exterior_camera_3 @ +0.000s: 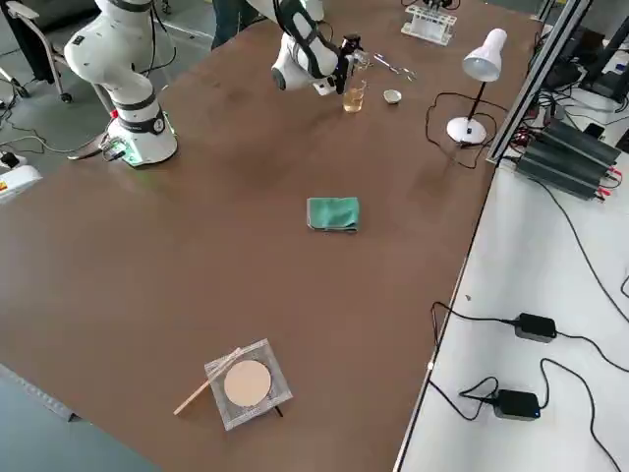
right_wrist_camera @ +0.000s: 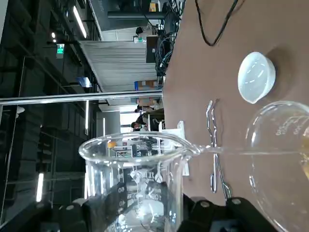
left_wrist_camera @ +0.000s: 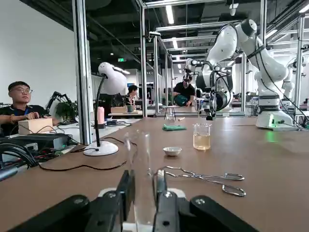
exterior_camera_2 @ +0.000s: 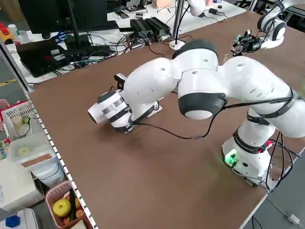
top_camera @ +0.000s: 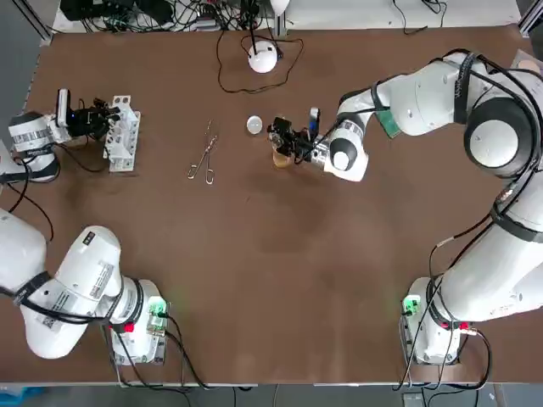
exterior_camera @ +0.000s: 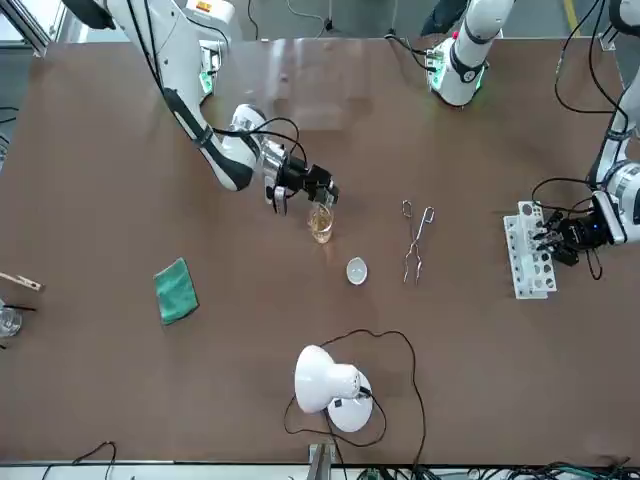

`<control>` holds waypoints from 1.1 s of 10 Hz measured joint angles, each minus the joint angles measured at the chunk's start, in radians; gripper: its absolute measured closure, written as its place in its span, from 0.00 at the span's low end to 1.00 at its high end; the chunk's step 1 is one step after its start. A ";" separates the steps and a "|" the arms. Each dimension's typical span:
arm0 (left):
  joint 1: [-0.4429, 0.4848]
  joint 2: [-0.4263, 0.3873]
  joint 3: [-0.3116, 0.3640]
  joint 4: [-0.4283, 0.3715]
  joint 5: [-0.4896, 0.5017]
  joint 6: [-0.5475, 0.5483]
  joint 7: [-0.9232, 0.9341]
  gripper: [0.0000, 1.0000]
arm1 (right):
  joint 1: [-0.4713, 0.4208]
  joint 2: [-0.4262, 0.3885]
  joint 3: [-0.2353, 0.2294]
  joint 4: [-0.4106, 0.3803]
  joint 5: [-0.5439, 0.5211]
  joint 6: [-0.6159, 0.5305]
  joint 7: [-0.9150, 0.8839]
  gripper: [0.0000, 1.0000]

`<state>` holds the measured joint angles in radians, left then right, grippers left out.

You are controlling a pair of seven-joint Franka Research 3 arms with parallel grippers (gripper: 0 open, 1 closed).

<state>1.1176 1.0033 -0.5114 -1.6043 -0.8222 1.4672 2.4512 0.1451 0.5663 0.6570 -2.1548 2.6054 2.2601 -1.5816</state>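
Glass beaker (right_wrist_camera: 135, 169), tipped on its side with its spout at the rim of a second beaker (exterior_camera: 320, 222) that holds amber liquid, is clamped between the narrowly set fingers of the right gripper (top_camera: 286, 138) above the far middle of the worktop (top_camera: 271, 271). A white dish (top_camera: 254, 125) and metal tongs (top_camera: 204, 154) lie near. At the worktop's left edge the left gripper (left_wrist_camera: 142, 193) has its fingers closed narrowly on a clear test tube (left_wrist_camera: 140, 159), upright over the white rack (top_camera: 124, 140).
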 joint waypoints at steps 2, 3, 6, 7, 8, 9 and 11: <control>-0.002 0.000 0.000 0.002 0.006 0.006 -0.024 0.58 | 0.000 0.000 0.000 0.003 0.000 0.000 0.026 0.62; -0.002 -0.001 0.000 0.006 0.008 0.006 -0.025 0.56 | 0.000 0.000 0.000 0.004 0.000 0.000 0.043 0.62; -0.002 -0.019 -0.001 0.010 0.011 0.006 -0.026 0.51 | 0.000 0.000 0.000 0.008 0.000 0.000 0.095 0.62; -0.002 -0.024 -0.001 0.010 0.011 0.006 -0.026 0.36 | 0.000 0.000 0.000 0.009 0.000 0.001 0.118 0.62; -0.001 -0.038 0.000 0.011 0.011 0.006 -0.026 0.22 | -0.001 0.000 0.000 0.009 -0.001 0.001 0.141 0.62; 0.000 -0.064 0.006 0.011 0.011 0.006 -0.027 0.05 | -0.003 0.000 0.000 0.010 -0.001 0.001 0.159 0.62; 0.004 -0.154 0.046 0.007 0.023 0.005 -0.027 0.00 | -0.005 0.000 0.000 0.011 -0.002 0.002 0.201 0.62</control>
<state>1.1215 0.8488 -0.4655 -1.5975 -0.7988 1.4721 2.4237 0.1406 0.5663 0.6568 -2.1441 2.6034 2.2617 -1.3803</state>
